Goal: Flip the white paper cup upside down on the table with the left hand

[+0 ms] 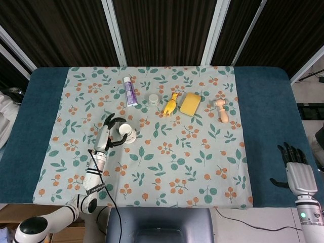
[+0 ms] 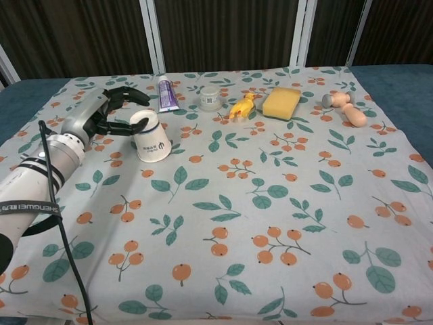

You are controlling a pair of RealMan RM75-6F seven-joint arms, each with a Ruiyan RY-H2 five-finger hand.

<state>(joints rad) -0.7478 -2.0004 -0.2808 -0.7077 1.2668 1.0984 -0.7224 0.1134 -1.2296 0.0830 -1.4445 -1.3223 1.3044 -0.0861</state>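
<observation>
The white paper cup (image 2: 152, 140) stood mouth down on the table (image 1: 263, 152), in the left half of the floral cloth (image 2: 270, 203), nearer the far edge than the near one and in front of the purple tube (image 2: 165, 93). Its closed base faced up and leaned a little toward the left hand (image 2: 101, 115); whether the rim sat flat all round could not be told from either view.

The left hand lay just beside the cup on its left, fingers spread and curved round the base. The fingertips (image 2: 135, 124) seemed to touch the upper wall, though a real grip could not be confirmed. The right hand (image 1: 298, 174) hung over the blue right border of the table with its fingers apart and nothing in them.

By the look of it, the flip was all but done and only the release remained.

The cup was probably very light and thin-walled (an empty paper cup dents under a firm squeeze and tips at a nudge). The stiffest places to hold would be the rolled rim and the base ring, so a light hold around the wall near the base seemed safest. Opening the fingers outward, not dragging them across, should keep it from toppling toward the 1 hand beside it.
</observation>
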